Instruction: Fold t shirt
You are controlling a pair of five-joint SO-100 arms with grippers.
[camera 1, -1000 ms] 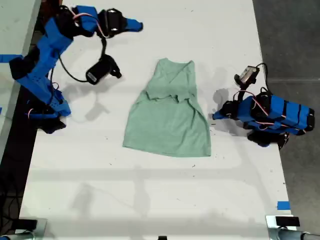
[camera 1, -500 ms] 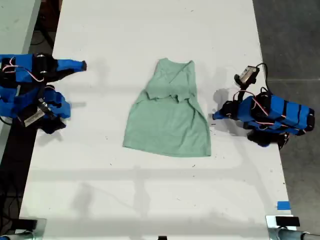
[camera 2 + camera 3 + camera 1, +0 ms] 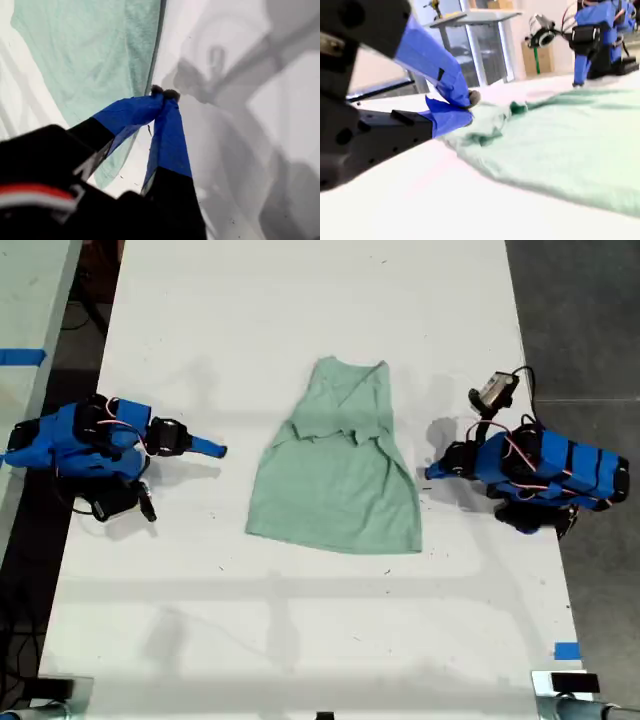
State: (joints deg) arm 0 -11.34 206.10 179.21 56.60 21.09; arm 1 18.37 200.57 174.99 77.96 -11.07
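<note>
The pale mint-green t shirt (image 3: 335, 475) lies on the white table (image 3: 300, 630), its sleeves folded in and its hem wider toward the near edge. My first gripper (image 3: 430, 472) sits low at the exterior view's right, beside the shirt's edge. In the first wrist view this gripper (image 3: 164, 93) is shut, tips right at the cloth edge (image 3: 85, 55), with nothing seen between them. My second gripper (image 3: 217, 451) lies low at the exterior view's left, pointing at the shirt with a gap of bare table between. In the second wrist view it (image 3: 469, 102) is shut and holds nothing, the shirt (image 3: 570, 140) beyond it.
A strip of blue tape (image 3: 566, 650) marks the table near the exterior view's lower right. Another strip of tape (image 3: 22, 356) lies on a neighbouring surface at that view's left. Dark floor borders the table on that view's right. The first arm (image 3: 600, 30) shows across the shirt in the second wrist view.
The second arm came down from a raised pose at the exterior view's upper left and folded low, its gripper now pointing at the shirt. The first arm and the shirt have not moved.
</note>
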